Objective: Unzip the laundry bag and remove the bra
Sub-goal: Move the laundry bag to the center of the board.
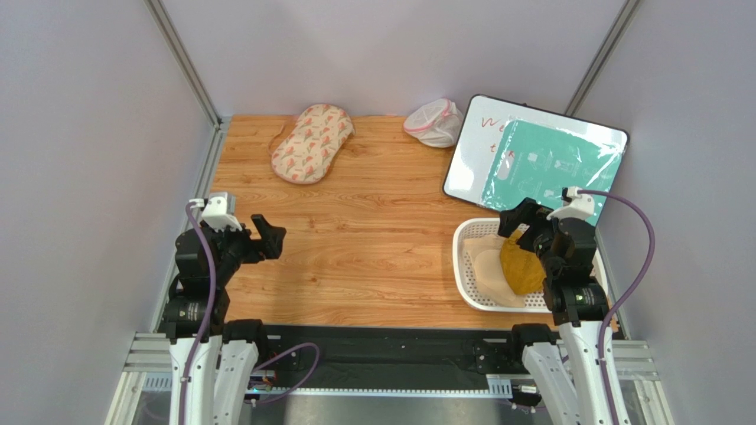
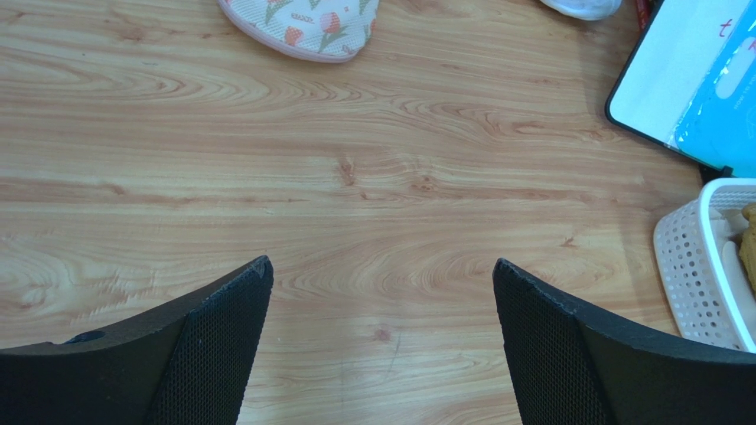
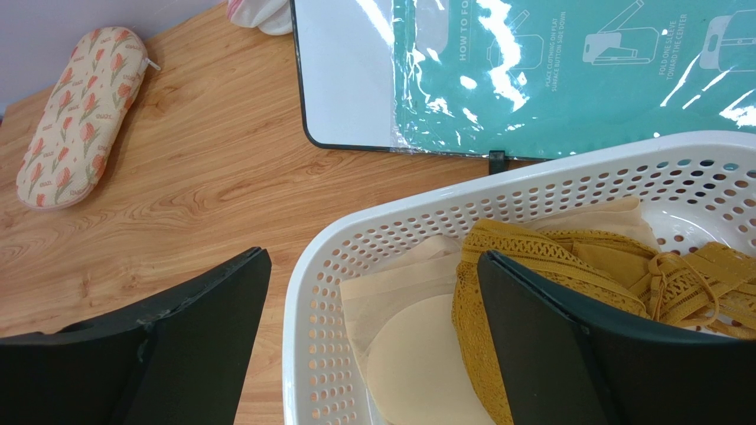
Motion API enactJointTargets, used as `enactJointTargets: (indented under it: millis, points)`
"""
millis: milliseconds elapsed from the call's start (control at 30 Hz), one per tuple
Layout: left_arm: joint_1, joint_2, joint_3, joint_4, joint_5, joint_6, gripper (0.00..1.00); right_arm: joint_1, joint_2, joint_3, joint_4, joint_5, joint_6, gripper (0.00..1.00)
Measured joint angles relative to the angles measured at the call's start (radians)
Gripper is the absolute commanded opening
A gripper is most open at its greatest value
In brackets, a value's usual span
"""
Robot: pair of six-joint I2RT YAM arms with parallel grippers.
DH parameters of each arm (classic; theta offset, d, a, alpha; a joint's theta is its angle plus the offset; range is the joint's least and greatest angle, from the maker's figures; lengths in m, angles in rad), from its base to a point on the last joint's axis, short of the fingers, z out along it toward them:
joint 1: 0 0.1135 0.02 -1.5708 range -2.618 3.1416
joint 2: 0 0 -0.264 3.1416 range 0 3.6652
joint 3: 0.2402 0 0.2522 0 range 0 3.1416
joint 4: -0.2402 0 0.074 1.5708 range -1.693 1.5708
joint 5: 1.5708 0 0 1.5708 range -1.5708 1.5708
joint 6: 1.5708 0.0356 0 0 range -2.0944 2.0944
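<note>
Open tabletop (image 1: 373, 230) before laundry bag (image 1: 311, 142); basket (image 1: 462, 266) right.

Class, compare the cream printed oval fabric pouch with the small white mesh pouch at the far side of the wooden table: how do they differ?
The cream printed oval fabric pouch carries an orange-pink and green pattern; the small white mesh pouch is plain. The printed pouch is larger and lies flat; the mesh pouch is smaller and crumpled. Both have pink edging.

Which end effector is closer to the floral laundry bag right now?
Left. The left end effector sits on the near side of the laundry bag; the right end effector is far across, over the white basket.
</note>
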Motion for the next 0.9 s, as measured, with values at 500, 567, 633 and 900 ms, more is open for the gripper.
enactJointTargets:
  millis: [500, 567, 633, 900]
  points:
    - [-0.182, 0.623, 0.256, 0.047, -0.116, -0.009, 0.97, 0.0, 0.021, -0.002, 0.018, -0.066, 0.0, 0.95]
    - [-0.179, 0.761, 0.359, 0.055, -0.106, -0.013, 0.97, 0.0, 0.022, -0.002, 0.023, -0.081, 0.0, 0.94]
    - [-0.165, 0.908, 0.473, 0.074, -0.075, -0.027, 0.92, 0.0, 0.023, -0.002, 0.026, -0.096, 0.0, 0.94]
    - [-0.082, 1.372, 0.721, 0.127, -0.049, -0.095, 0.92, 0.0, 0.023, -0.002, 0.033, -0.152, 0.0, 0.94]
